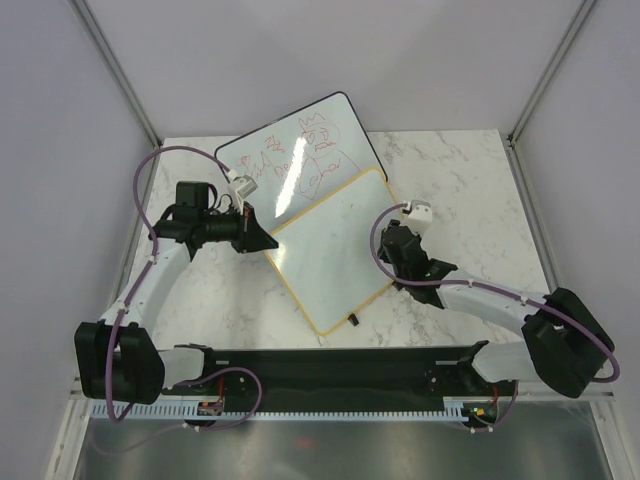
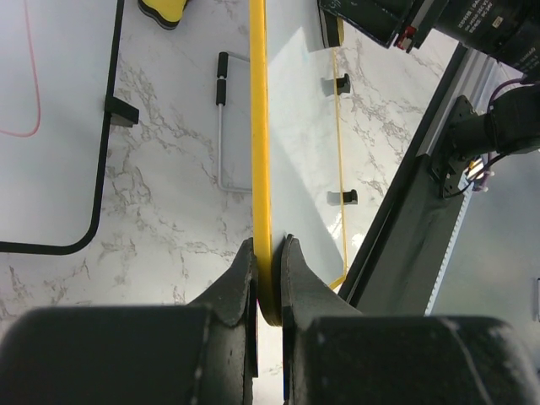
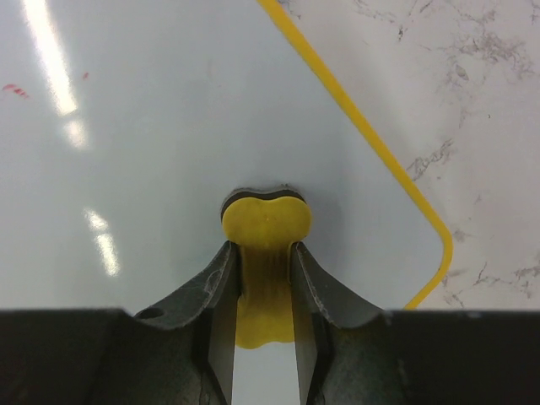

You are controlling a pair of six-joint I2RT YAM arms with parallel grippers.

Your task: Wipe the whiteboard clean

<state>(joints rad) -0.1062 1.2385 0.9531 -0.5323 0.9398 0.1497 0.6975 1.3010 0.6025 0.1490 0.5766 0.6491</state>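
The yellow-framed whiteboard (image 1: 330, 245) lies tilted on the marble table, its surface mostly white. My left gripper (image 1: 262, 240) is shut on its left edge; the left wrist view shows the yellow frame (image 2: 260, 126) clamped between the jaws of that gripper (image 2: 268, 257). My right gripper (image 1: 395, 240) is shut on a yellow eraser (image 3: 266, 224) and presses it flat on the board surface (image 3: 152, 126) near a rounded corner. Small red marks (image 3: 15, 88) remain at the far left of the right wrist view. Black clips (image 2: 342, 197) sit on the board's near edge.
A larger black-framed whiteboard (image 1: 300, 145) with red scribbles lies behind, partly under the yellow one. A second yellow eraser (image 2: 162, 8) and a bent silver rod (image 2: 221, 80) show in the left wrist view. The black base rail (image 1: 330, 365) runs along the near edge.
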